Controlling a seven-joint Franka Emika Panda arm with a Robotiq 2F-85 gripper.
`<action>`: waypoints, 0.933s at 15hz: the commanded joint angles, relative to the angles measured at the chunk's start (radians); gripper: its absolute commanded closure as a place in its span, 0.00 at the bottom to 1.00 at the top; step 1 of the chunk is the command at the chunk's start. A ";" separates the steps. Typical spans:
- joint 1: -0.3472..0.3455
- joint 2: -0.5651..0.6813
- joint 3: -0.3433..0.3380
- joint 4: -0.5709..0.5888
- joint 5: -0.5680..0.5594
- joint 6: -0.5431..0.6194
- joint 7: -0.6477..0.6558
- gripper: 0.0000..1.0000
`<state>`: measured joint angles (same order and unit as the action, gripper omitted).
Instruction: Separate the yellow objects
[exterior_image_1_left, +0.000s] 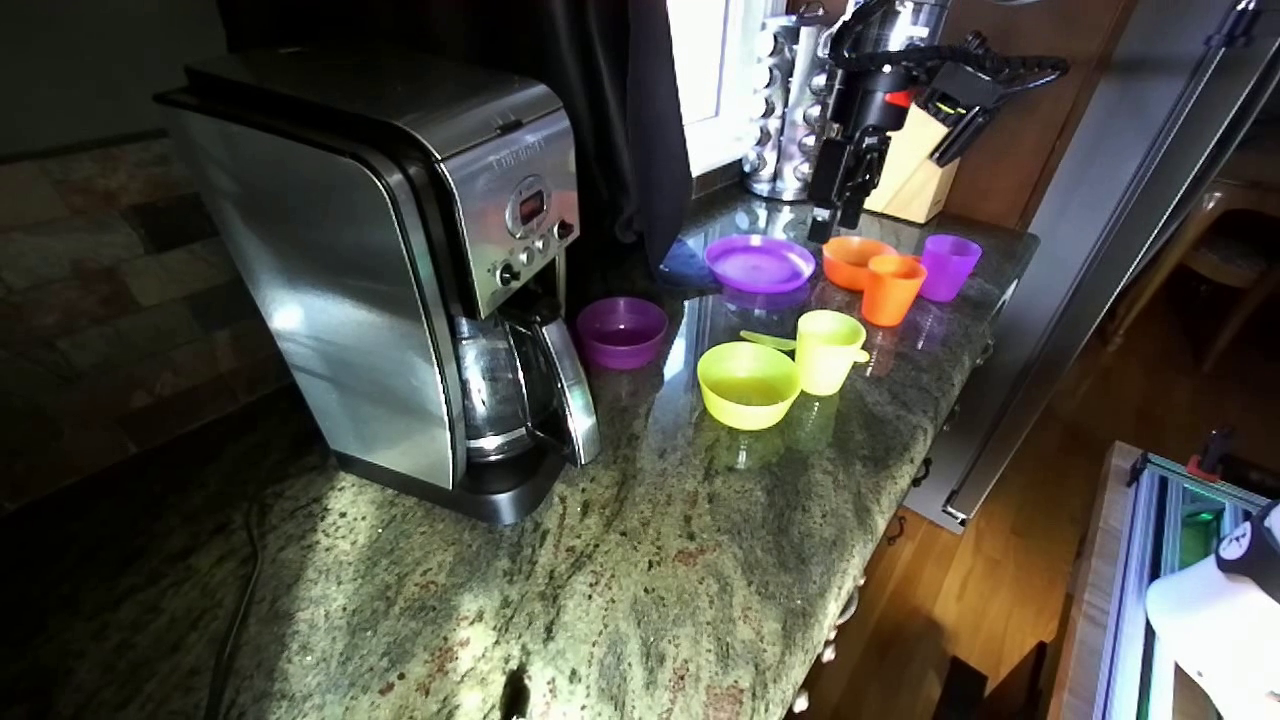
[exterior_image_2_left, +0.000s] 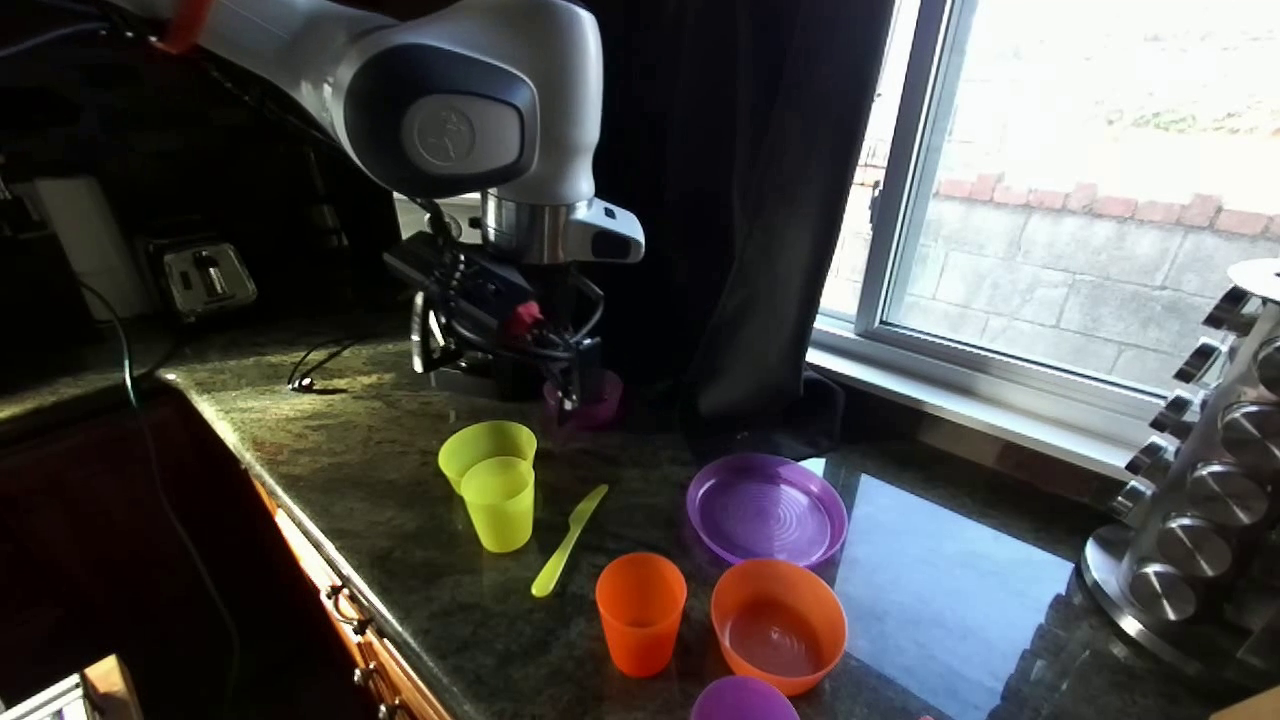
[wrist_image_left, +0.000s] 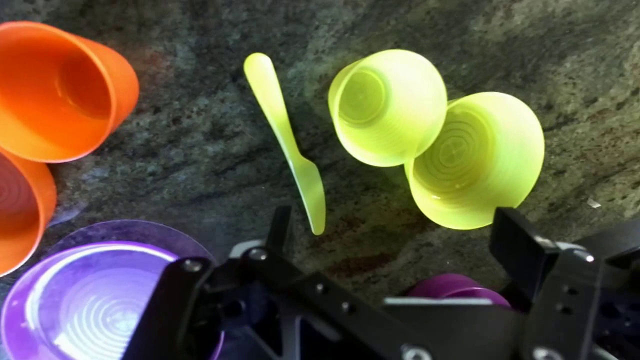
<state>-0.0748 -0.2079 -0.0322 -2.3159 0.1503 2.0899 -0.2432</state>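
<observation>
- In the wrist view, nearest is the tool (wrist_image_left: 395, 230), above the surface (wrist_image_left: 200, 190), released, its fingers spread apart.
- Below lies the yellow knife (wrist_image_left: 290, 144), near the yellow cup (wrist_image_left: 390, 107).
- This cup stands upright just beside the yellow bowl (wrist_image_left: 475, 165); if they touch, I cannot tell.
- The purple plate (wrist_image_left: 105, 305) and the purple bowl (wrist_image_left: 452, 286) are partly hidden behind the tool.
- The orange cup (wrist_image_left: 65, 90) stands just beside the orange bowl (wrist_image_left: 15, 210).
- Farthest, in an exterior view, the purple cup (exterior_image_1_left: 950, 268) stands near the orange cup.
</observation>
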 joint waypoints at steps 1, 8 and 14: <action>0.054 -0.020 0.056 -0.039 -0.046 0.019 0.177 0.00; 0.102 0.018 0.117 -0.037 -0.097 0.027 0.358 0.00; 0.108 0.032 0.121 -0.046 -0.135 0.088 0.391 0.00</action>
<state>0.0262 -0.1755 0.0880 -2.3367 0.0472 2.1178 0.1178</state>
